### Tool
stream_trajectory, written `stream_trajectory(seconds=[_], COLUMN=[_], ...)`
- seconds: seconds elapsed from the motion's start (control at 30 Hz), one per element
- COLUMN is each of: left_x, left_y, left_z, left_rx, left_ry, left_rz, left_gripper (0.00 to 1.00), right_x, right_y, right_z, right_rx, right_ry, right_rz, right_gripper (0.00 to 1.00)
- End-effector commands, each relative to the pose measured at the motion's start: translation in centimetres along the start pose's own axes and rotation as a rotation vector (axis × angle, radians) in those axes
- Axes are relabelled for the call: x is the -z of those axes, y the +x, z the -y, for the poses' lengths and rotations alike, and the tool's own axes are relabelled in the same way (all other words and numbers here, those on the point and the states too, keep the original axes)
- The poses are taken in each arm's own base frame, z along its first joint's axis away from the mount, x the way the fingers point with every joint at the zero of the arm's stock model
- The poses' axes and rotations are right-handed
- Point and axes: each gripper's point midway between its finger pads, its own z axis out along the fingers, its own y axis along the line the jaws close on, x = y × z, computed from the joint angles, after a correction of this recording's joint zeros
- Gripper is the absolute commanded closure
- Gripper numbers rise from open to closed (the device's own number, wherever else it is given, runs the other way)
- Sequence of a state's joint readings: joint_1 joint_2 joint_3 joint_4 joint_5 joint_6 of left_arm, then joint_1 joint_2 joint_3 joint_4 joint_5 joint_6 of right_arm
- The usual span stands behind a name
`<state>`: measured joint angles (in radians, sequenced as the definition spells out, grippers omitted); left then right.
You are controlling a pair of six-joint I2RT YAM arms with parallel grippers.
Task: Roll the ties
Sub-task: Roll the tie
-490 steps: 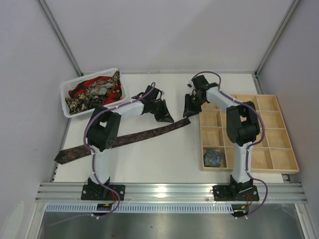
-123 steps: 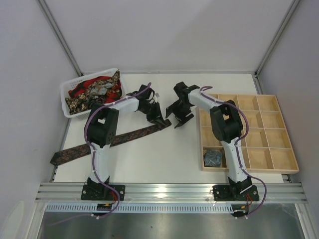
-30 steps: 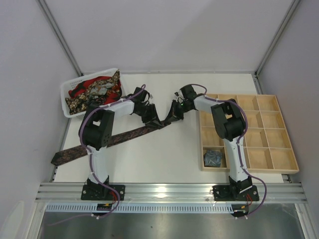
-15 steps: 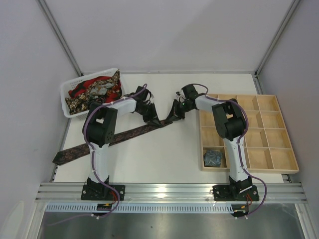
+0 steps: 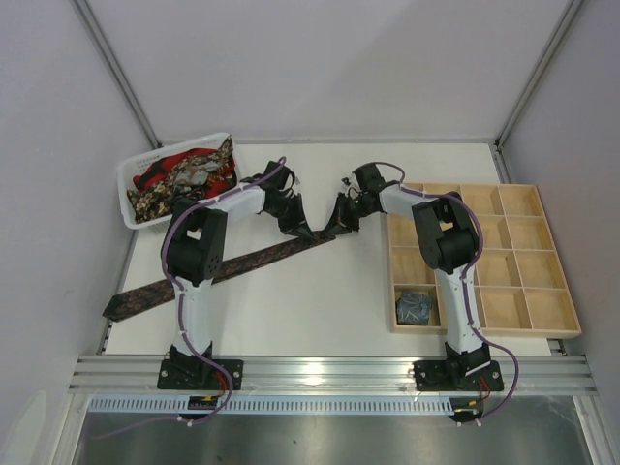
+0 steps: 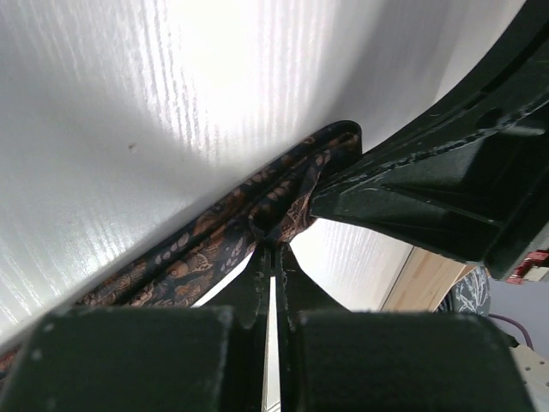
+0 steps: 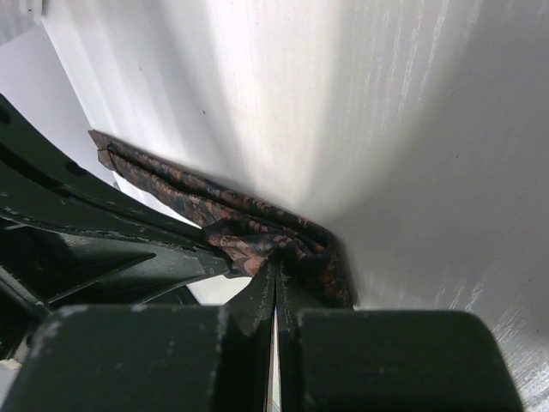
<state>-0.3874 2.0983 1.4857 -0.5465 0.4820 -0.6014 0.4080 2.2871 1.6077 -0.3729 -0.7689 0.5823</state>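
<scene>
A long dark brown-maroon patterned tie (image 5: 213, 271) lies slantwise on the white table, its wide pointed end at the near left edge. Its far end is folded back on itself in the middle of the table. My left gripper (image 5: 308, 232) is shut on that fold from the left; in the left wrist view the fabric (image 6: 214, 249) bunches at the tip of the closed left gripper (image 6: 273, 246). My right gripper (image 5: 332, 227) faces it from the right, shut on the same folded fabric (image 7: 257, 232), pinched at the right gripper's (image 7: 276, 268) tip.
A white basket (image 5: 123, 197) at the back left holds several loose ties (image 5: 184, 174), red and gold-black among them. A wooden compartment tray (image 5: 484, 332) stands on the right with one grey-blue rolled tie (image 5: 415, 306) in a near-left cell. Both arms crowd the table's middle.
My left gripper has shut on the tie's folded end over the last second. The right gripper stayed shut on it. The tie's folded end was longer and lay further right much earlier.
</scene>
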Motion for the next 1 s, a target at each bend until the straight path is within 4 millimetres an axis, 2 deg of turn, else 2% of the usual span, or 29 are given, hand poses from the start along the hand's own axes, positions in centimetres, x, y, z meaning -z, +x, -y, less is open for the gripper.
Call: stream_trajectory(seconds=[0.0, 0.5, 0.6, 0.67, 0.77, 0.87, 0.97], left_x=[1.8, -0.4, -0.5, -0.4, 0.3, 1.2, 2.4], left_y=[-2.1, -1.2, -1.2, -1.2, -1.3, -1.7, -2.5], left_z=[2.2, -1.3, -1.6, -1.6, -1.1, -0.3, 1.5], left_rx=[-0.035, -0.012, -0.012, -0.013, -0.022, -0.033, -0.049], left_ry=[0.042, -0.030, -0.038, -0.037, -0.027, -0.009, 0.040], left_rz=[0.068, 0.023, 0.020, 0.021, 0.040, 0.063, 0.096], left_gripper=[0.99, 0.95, 0.88, 0.80, 0.75, 0.74, 0.74], right_x=[0.7, -0.1, -0.4, -0.5, -0.7, -0.7, -0.7], right_y=[-1.0, -1.0, -1.2, -1.2, -1.3, -1.3, -1.1], right_z=[-1.4, 0.1, 0.5, 0.7, 1.0, 1.3, 1.3], right_rx=[0.043, 0.016, 0.010, 0.001, -0.001, -0.005, -0.003], right_ry=[-0.023, -0.006, -0.001, 0.001, 0.006, 0.010, 0.012], right_rz=[0.020, 0.006, 0.006, 0.004, 0.005, 0.004, 0.001], right_gripper=[1.00, 1.00, 1.00, 1.00, 1.00, 1.00, 1.00])
